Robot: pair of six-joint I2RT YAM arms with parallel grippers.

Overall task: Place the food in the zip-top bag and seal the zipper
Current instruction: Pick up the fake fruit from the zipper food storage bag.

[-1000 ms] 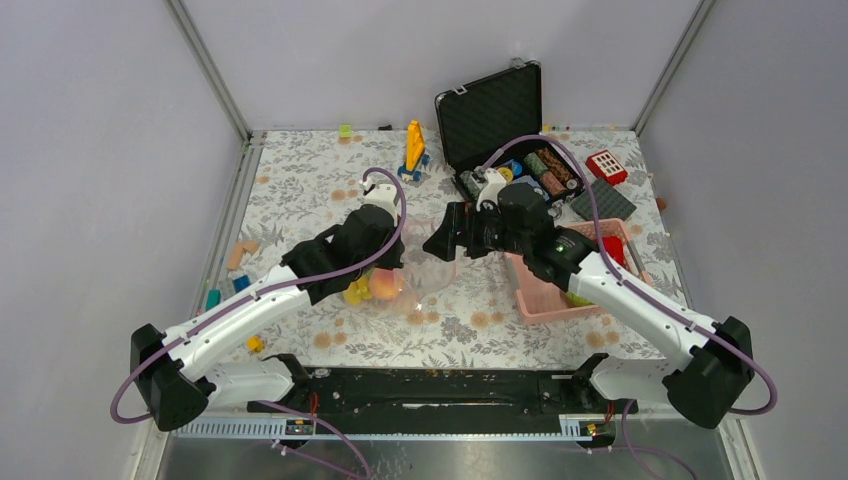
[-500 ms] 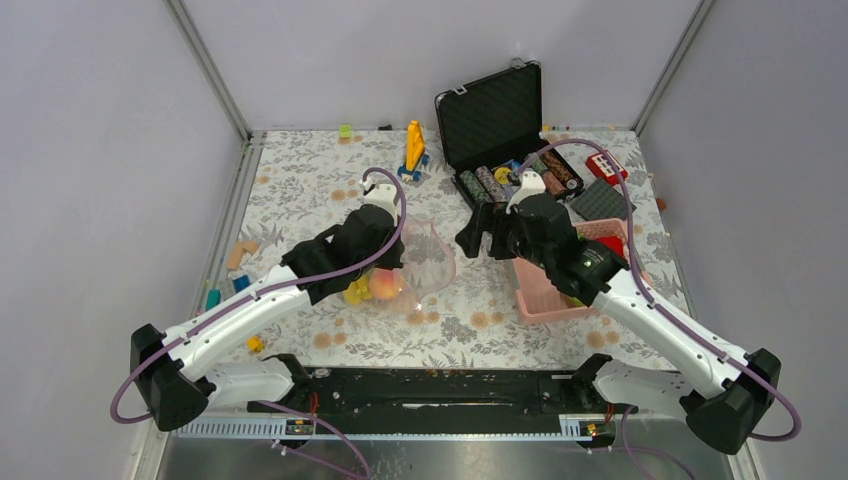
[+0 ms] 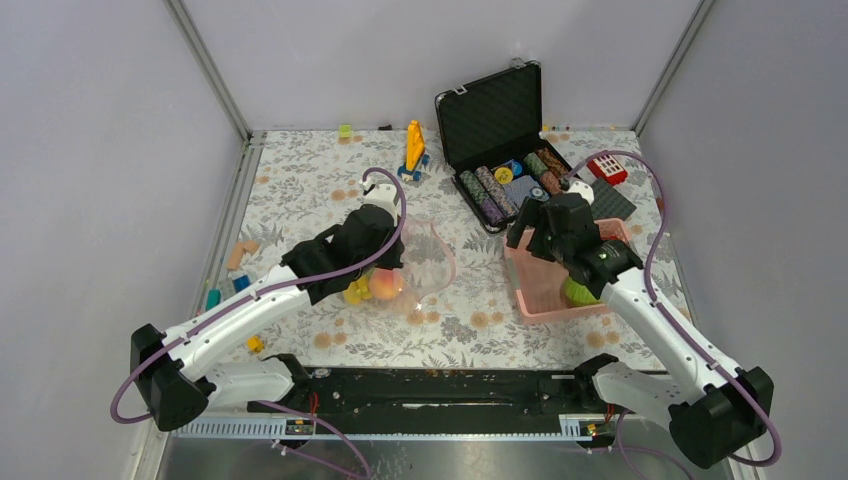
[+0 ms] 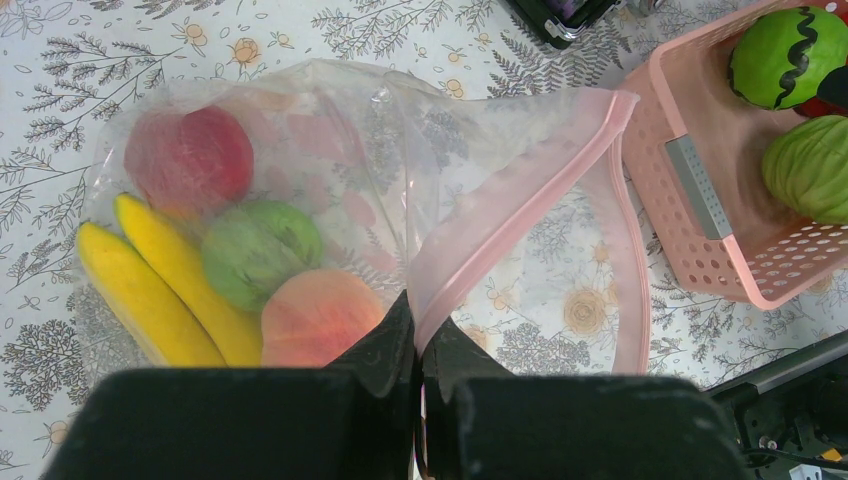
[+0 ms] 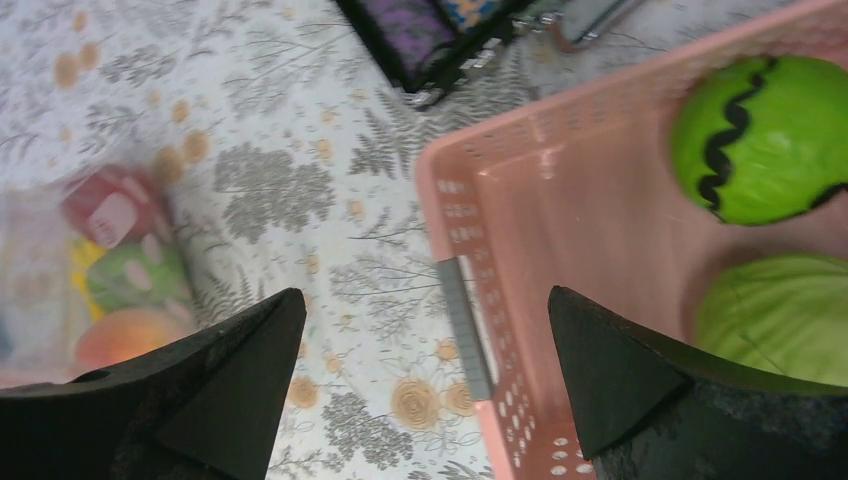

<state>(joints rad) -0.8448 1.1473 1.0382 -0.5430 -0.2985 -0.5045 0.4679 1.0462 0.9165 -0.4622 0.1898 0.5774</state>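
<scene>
over the basket [image 5: 500, 150], right gripper [image 5: 422, 300] gapes; left gripper [image 4: 418, 325] pinches the zipper [image 4: 510, 200].

the left arm [image 3: 238, 313] and right arm [image 3: 655, 315] are white tubes with chunky black joints and black bases. a thin purple cable [image 3: 401, 205] runs along each. the left hand [image 4: 418, 345] and right hand [image 5: 422, 300] are black, with pointy fingers.

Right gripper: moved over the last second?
Yes. The right gripper went rightward, from the zip-top bag's mouth to over the pink basket's left rim, passing in front of the fixed black case.
</scene>
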